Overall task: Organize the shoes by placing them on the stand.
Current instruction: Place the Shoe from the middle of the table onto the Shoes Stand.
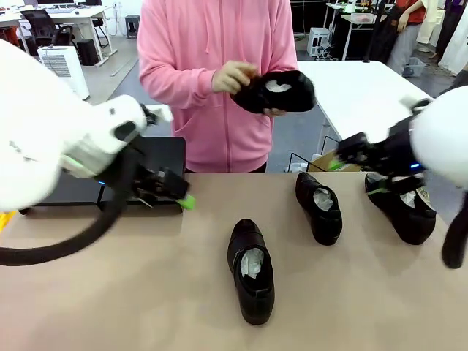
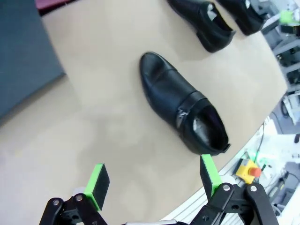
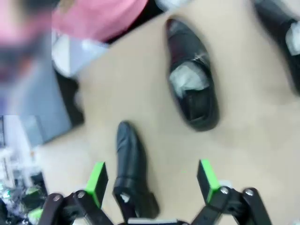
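Person: a person (image 1: 208,80) in a pink top stands at the far side of the desk (image 1: 146,300), facing the robot.
Held shoe: the held shoe (image 1: 276,91) is glossy black and is up in the air before the person's chest, between the person's hands (image 1: 232,75). White paper shows in its opening.
Middle shoe: the middle shoe (image 1: 251,272) lies on the desk on the robot's side, toe toward the person, with crumpled white paper inside.
Second shoe: the second shoe (image 1: 319,208) lies on the desk to the right of the middle shoe, apart from it, also with paper inside.
Right-most shoe: the right-most shoe (image 1: 402,213) lies near the right edge of the desk, partly behind the right arm.
Stand: the stand (image 1: 167,153) is a flat black platform at the far left of the desk, partly hidden by the left arm. The three shoes on the desk are well apart from it.
Left hand: the left hand (image 2: 152,169) has its fingers spread wide and the green pads pinch nothing. It hangs over the bare desk between the stand and the middle shoe.
Right hand: the right hand (image 3: 151,171) is also spread wide and pinches nothing. It hangs above the desk near the second shoe and the right-most shoe. In its own view one shoe lies below the gap between its fingers. The pads are well above this shoe.
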{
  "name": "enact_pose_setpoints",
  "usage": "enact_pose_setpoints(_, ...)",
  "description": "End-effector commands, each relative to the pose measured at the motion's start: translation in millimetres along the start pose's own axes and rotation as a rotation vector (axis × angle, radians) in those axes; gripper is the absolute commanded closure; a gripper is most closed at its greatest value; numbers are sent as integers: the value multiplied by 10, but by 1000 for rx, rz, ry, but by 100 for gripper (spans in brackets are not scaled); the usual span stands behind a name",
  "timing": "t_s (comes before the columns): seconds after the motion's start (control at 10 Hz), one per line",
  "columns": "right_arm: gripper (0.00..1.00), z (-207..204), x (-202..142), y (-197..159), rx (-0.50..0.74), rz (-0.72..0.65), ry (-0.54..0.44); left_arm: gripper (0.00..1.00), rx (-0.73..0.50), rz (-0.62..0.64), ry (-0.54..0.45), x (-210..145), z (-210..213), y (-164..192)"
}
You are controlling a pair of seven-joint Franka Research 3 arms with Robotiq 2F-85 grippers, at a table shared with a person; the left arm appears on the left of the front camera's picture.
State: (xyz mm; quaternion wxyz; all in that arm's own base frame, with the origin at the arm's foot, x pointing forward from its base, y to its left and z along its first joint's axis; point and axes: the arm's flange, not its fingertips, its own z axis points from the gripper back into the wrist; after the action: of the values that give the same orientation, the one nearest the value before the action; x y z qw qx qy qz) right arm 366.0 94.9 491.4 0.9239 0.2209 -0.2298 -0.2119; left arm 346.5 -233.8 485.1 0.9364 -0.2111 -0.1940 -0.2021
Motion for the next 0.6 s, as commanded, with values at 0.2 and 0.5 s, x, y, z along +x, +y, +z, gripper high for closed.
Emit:
enact_pose_setpoints(0.2,0,446,-498,-1187,-227,-185,-87,0,64,114,161,134,-586,-611)
enact_pose_setpoints(0.5,0,376,-495,-1333,-295,-235,-11,0,-1,110,73,146,-694,-720)
